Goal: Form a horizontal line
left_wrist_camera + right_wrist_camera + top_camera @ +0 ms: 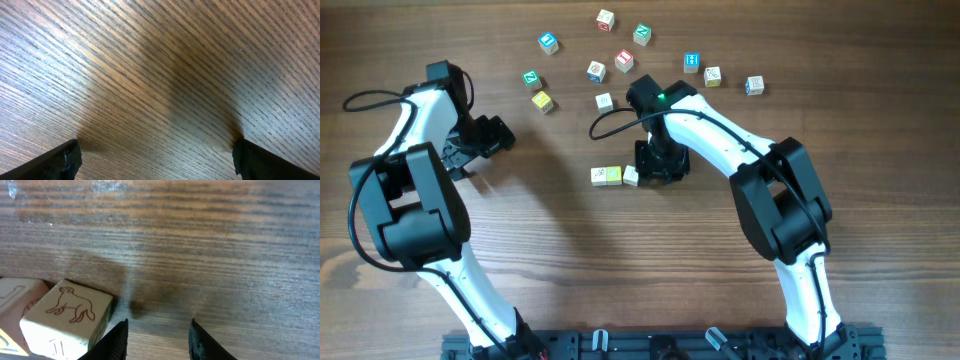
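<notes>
Nearest the arm bases is a bare stretch of brown wood-grain table (620, 270). Just beyond, at centre, lies the horizontal line (612, 176), so far only a short row: a pale wooden cube (605, 176) on the left, a yellow one in the middle and a small white wooden cube (631, 176) (67, 311) touching its right side, all flat on the table. In the right wrist view the white cube's top carries a brown dog outline; another pale cube face (17, 294) sits tight against it. A yellow corner shows at the frame edge, too little of it to identify. The right gripper (655, 170) (159, 341) is low over the table at the row's right end. Its black fingers (117, 340) are narrowly parted with bare wood between, grasping nothing. One finger is just beside the dog-marked cube; contact cannot be told. The left gripper (490, 138) (157, 160) is well apart on the table's left, jaws spread wide and released, only grain between them. Farther out are scattered loose cubes: a plain white cube (604, 100), a yellow cube (542, 101), a green-faced cube (530, 77), a red-faced cube (624, 60), a blue-faced cube (692, 62). Farthest is a white cube with red marks (605, 18).
</notes>
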`<state>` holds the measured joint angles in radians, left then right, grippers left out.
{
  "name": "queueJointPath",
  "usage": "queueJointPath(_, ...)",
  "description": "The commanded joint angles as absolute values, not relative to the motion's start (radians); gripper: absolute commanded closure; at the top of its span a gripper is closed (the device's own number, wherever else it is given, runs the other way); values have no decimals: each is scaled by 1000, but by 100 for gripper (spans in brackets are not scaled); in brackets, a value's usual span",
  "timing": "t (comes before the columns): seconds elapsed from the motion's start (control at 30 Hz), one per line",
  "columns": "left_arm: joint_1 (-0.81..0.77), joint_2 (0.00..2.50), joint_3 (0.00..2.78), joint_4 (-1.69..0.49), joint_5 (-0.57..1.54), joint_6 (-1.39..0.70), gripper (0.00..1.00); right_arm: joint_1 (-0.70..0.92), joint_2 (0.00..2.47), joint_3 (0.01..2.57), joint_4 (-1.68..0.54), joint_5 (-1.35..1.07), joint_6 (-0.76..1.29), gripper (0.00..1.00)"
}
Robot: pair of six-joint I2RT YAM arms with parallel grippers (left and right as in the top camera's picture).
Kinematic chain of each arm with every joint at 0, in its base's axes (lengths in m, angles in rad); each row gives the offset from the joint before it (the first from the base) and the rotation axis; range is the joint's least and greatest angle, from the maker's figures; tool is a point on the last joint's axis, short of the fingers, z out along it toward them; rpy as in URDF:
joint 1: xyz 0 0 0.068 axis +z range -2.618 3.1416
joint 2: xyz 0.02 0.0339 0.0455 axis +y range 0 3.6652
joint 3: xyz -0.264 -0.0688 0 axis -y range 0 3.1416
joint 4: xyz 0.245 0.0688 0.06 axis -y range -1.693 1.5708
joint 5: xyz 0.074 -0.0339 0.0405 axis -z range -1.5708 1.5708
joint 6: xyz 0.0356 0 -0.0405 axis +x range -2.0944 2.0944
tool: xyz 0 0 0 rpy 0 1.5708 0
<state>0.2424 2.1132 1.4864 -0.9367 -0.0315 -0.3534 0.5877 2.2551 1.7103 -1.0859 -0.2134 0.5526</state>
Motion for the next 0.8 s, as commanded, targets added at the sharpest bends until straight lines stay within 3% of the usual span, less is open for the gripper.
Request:
queueJointPath(0.0,244,2130,1498,-934,-32,-352,0,586,2268,1706,-1055,-227,553,59)
queueJointPath(0.77,244,2130,1498,-934,-32,-352,0,587,2268,1706,-1034,-265,580,59)
